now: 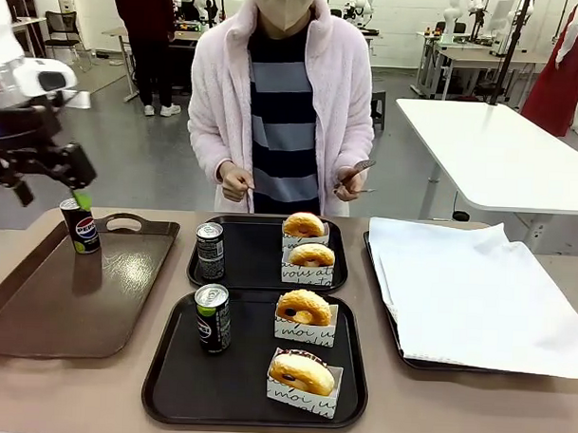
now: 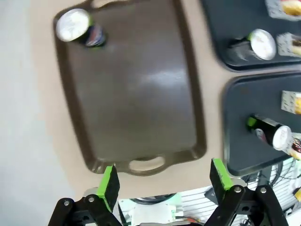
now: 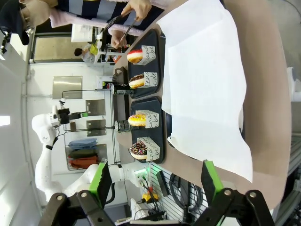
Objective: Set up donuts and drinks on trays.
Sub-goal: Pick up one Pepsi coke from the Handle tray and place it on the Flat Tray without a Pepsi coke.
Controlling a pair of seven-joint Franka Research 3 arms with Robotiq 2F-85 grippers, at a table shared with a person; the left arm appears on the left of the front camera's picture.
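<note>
Tan bench (image 1: 376,315) carries brown handled tray (image 1: 39,312), two black trays (image 1: 169,383) (image 1: 259,272), and paper-lined tray (image 1: 385,310) at right.

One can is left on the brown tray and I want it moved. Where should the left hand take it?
Around the can's middle, coming from above with fingers either side: it stands upright and alone at the brown tray's far corner.

A robotics lab set up as a mock snack counter: grey floor (image 1: 148,164), white work tables (image 1: 500,153) and other robot rigs (image 1: 358,8) stand behind the person (image 1: 283,102), and a white robot arm (image 3: 44,141) is mounted nearby.
</note>
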